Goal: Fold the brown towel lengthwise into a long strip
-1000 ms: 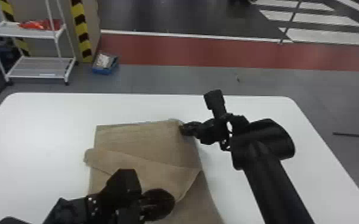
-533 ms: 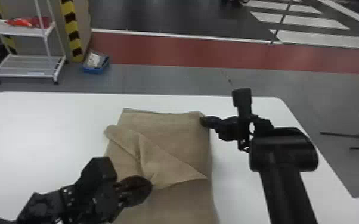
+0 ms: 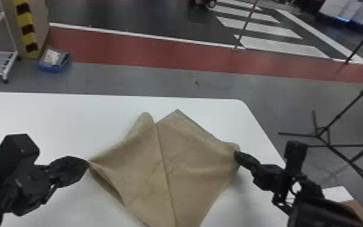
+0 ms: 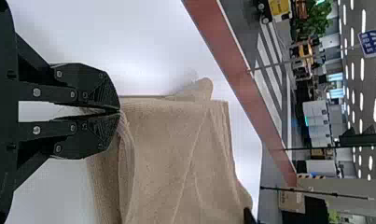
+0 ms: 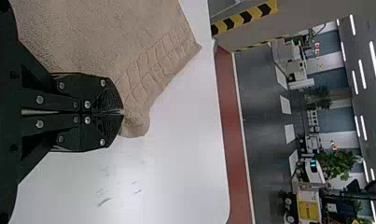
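Since the earlier frames, the left gripper (image 3: 88,164) has swung out from over the near part of the brown towel (image 3: 178,169) to its left side, drawing a corner out with it. The flap that lay across the cloth has opened into a broad, roughly diamond-shaped spread. The head's view has shifted too.

Now the towel stretches between the two grippers above the white table (image 3: 54,120), a crease running down its middle and its far tip pointing away from the robot. On its left, the edge gapes into a loose fold; a shadow lies beneath the right side. The left gripper has its fingers closed tight, pinching that corner. The right gripper (image 3: 235,154) is pressed together on the opposite corner, a little bunched bit of cloth poking past its tips. Beyond the table, a blue box (image 3: 52,67) sits on the floor near a white shelf (image 3: 1,71), and a black stand (image 3: 319,135) is off to the right.
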